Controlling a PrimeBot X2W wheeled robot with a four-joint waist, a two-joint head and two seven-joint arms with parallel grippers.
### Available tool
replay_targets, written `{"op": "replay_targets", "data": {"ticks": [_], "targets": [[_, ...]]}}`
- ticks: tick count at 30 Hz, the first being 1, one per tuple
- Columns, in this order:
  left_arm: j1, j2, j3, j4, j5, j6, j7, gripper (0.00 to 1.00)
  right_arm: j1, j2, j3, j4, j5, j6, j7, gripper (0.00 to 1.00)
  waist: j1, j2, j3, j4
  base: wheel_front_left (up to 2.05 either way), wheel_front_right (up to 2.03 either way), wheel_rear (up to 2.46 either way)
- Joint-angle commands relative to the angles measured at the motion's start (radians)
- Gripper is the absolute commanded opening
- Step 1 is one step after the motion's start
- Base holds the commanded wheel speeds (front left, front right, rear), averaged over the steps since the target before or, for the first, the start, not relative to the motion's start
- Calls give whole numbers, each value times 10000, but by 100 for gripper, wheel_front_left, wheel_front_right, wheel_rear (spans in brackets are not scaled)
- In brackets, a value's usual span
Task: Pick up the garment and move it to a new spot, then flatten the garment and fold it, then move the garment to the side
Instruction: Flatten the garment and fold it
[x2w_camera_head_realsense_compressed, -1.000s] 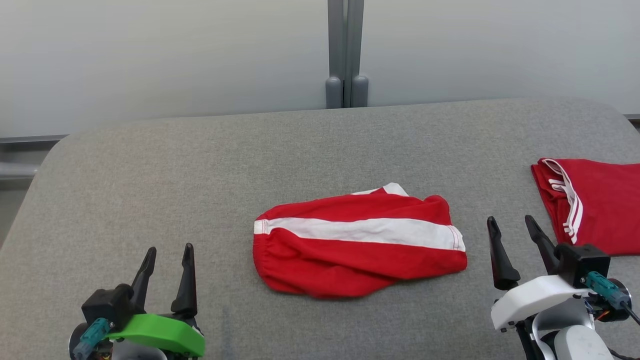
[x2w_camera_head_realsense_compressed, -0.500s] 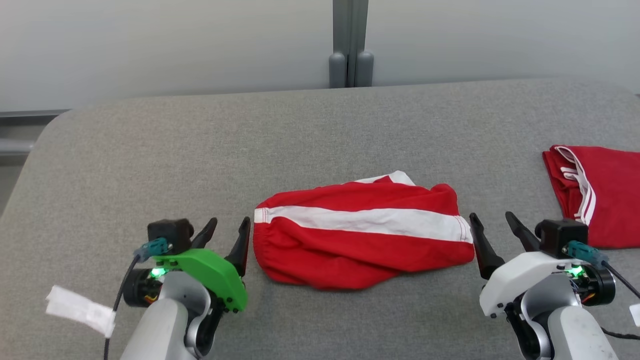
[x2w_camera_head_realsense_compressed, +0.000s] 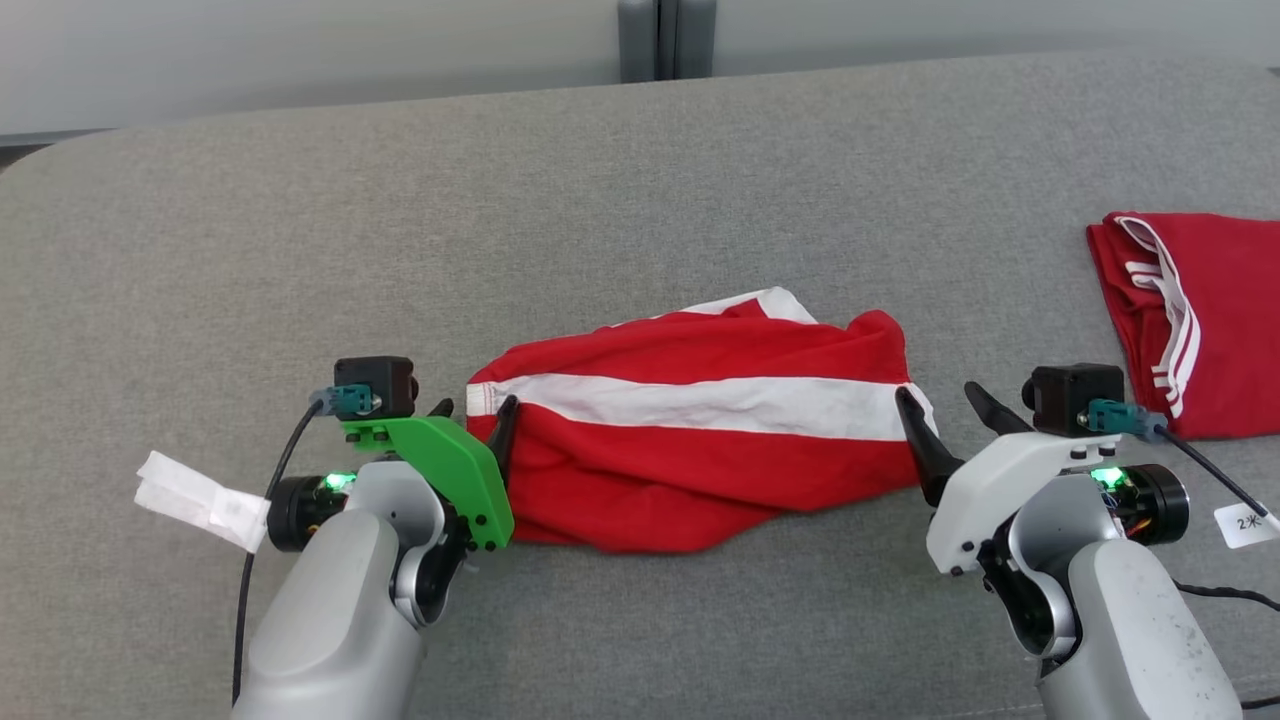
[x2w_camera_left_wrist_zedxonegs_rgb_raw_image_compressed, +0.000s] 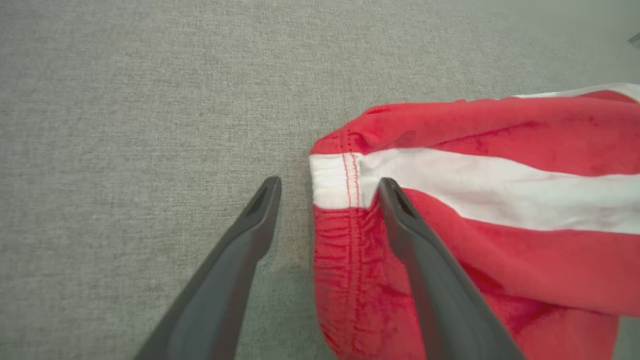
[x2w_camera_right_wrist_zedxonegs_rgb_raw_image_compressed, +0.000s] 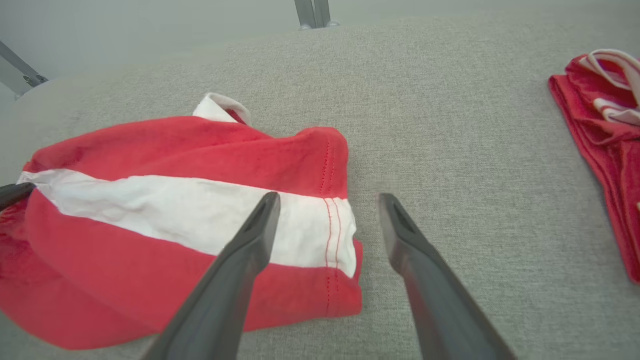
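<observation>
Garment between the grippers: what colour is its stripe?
The stripe is white, on a red garment; clearest in the right wrist view.

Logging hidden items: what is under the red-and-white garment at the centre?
Grey surface shows all round the garment; a white flap pokes out at its far edge. Anything beneath the cloth is covered.
</observation>
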Motion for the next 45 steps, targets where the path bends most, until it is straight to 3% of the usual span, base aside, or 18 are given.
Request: {"op": "replay_targets", "data": {"ticks": [1, 2, 3, 4, 10, 17, 24, 30, 45], "targets": [[-257, 18, -6, 147, -28, 63, -68, 100, -203, -4, -33, 111, 180, -12, 96, 100, 0, 0, 323, -260, 0, 0, 0], [-316, 19, -25, 228, 3, 80, -84, 84, -259, -3, -34, 174, 236, -12, 121, 100, 0, 0, 360, -278, 0, 0, 0], [-383, 21, -10, 360, -7, 118, -98, 30, -313, -1, -74, 275, 389, -12, 212, 100, 0, 0, 401, -297, 0, 0, 0], [-432, 24, -28, 453, 3, 121, -92, 0, -347, -1, -85, 357, 510, -12, 304, 100, 0, 0, 419, -304, 0, 0, 0], [-574, 49, -72, 852, -38, -7, -393, 0, -507, 5, 224, 564, 1349, -9, 1100, 100, 0, 0, 480, -287, 0, 0, 0], [-699, 46, -187, 1112, -89, -178, -694, 0, -436, -4, 684, 295, 1736, -11, 1217, 100, 0, 0, 460, -244, 0, 0, 0], [-820, 44, -288, 1265, -169, -273, -823, 0, -836, -6, 877, 312, 1743, -11, 1300, 100, 0, 0, 518, -234, 0, 0, 0], [-864, 31, -433, 1314, -204, -346, -853, 0, -991, 6, 196, 764, 880, -8, 1645, 100, 0, 0, 514, -137, 0, 0, 0], [-978, 116, -532, 1236, -352, -378, -966, 0, -1201, -1, 905, 741, 1512, -8, 1514, 100, 0, 0, 676, -124, 0, 0, 0]]}}
